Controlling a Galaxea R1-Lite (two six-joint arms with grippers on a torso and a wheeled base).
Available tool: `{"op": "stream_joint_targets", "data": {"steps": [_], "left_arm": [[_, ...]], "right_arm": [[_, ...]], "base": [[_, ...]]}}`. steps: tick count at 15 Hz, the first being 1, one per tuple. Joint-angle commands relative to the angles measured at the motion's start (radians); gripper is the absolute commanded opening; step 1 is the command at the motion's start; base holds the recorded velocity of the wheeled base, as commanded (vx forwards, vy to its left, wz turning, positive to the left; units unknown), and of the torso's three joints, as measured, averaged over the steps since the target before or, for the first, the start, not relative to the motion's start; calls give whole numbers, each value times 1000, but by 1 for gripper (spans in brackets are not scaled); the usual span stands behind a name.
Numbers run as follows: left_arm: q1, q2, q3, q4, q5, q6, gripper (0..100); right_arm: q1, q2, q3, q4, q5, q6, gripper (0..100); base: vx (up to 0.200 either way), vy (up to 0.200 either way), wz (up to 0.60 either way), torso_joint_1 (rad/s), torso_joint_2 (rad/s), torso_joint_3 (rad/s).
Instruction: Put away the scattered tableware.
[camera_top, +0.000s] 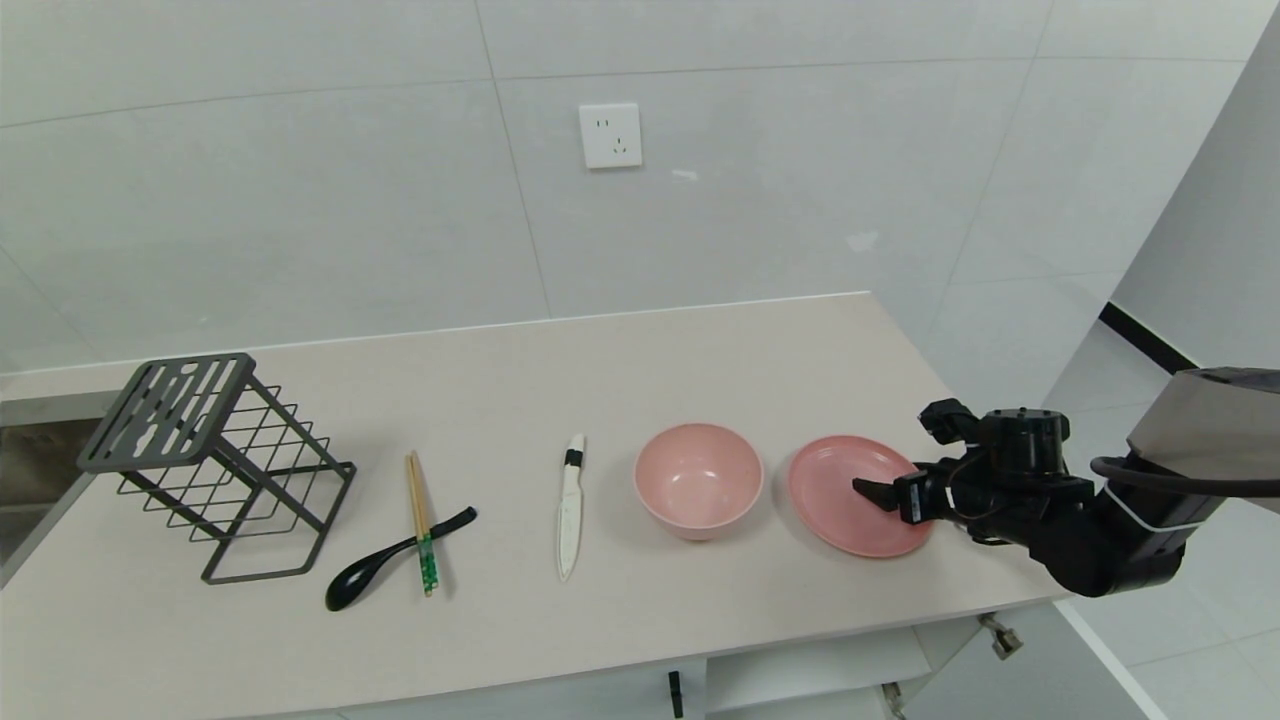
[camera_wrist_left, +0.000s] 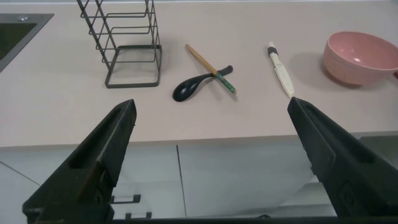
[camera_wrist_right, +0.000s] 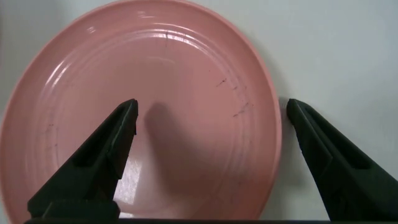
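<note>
A pink plate (camera_top: 830, 490) (camera_wrist_right: 155, 112) lies at the right end of the counter. My right gripper (camera_top: 885, 490) (camera_wrist_right: 211, 109) hangs open low over its right edge, one finger above the plate and the other above the bare counter beside it. Left of the plate stands a pink bowl (camera_top: 698, 480) (camera_wrist_left: 364, 56). Farther left lie a white knife (camera_top: 570, 505) (camera_wrist_left: 281, 68), a pair of chopsticks (camera_top: 420, 520) (camera_wrist_left: 208, 62) and a black spoon (camera_top: 390, 560) (camera_wrist_left: 196, 84) crossing under them. My left gripper (camera_wrist_left: 211, 162) is open, off the counter's front edge.
A black wire rack (camera_top: 215, 460) (camera_wrist_left: 127, 37) stands at the counter's left end, next to a sink (camera_wrist_left: 18, 31). The counter's right edge runs just right of the plate. A wall socket (camera_top: 610, 135) is on the tiled wall behind.
</note>
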Motion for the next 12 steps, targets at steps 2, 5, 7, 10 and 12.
{"op": "stream_joint_targets", "data": {"steps": [2,5,7,10,12], "left_arm": [[0,0,0,0,1,-2,100],[0,0,0,0,1,0,100],[0,0,0,0,1,0,100],[0,0,0,0,1,0,100],[0,0,0,0,1,0,100]], "right_arm": [[9,15,1,-17,2,0,100],[14,13,10,-19,-6,-2,100],[14,18,12,-17,-58,0,0],[-2,25,21,-17,-84,-2,0],[-8,32,21,-17,-86,0,0]], "base": [[0,0,0,0,0,0],[0,0,0,0,0,0],[0,0,0,0,0,0],[0,0,0,0,0,0],[0,0,0,0,0,0]]}}
